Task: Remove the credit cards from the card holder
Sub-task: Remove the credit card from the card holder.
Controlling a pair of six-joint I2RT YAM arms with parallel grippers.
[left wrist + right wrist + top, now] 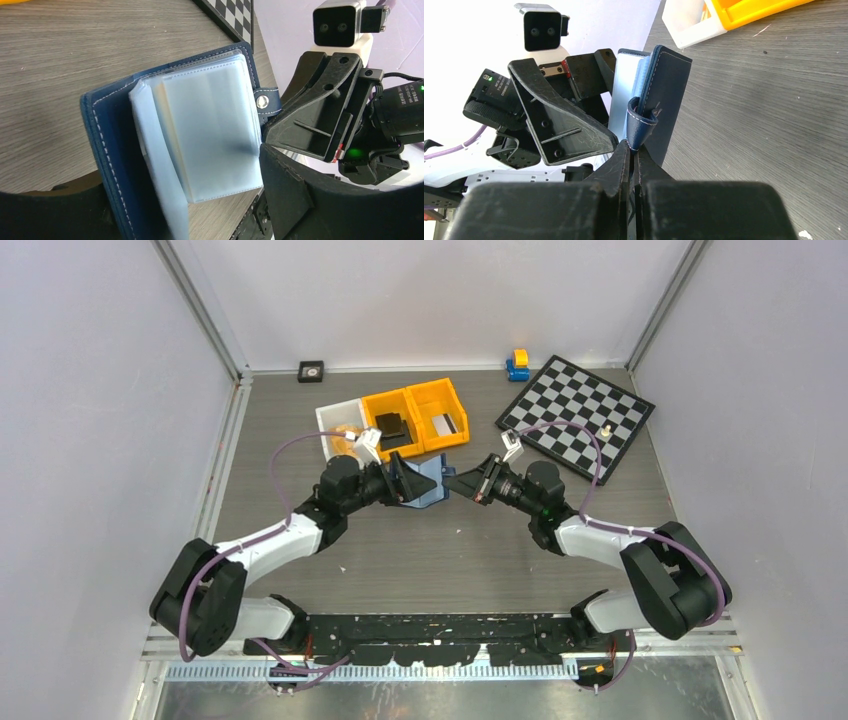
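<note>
The navy card holder [432,486] hangs upright well above the table between my two grippers. In the left wrist view the card holder [112,150] stands open, its frosted blue-grey sleeves [210,135] fanned out. The credit cards are hidden inside the sleeves. My right gripper [633,149] is shut on the holder's snap tab [640,125], and this right gripper [320,125] also shows in the left wrist view, beside the snap [260,101]. My left gripper [170,195] is open, its fingers [295,195] wide on either side of the holder.
Two orange bins [415,420] and a white bin [335,425] stand behind the grippers; one orange bin holds a black block [392,428]. A chessboard [578,415] lies at the back right, a blue-and-yellow toy [517,364] behind it. Grey walls enclose three sides.
</note>
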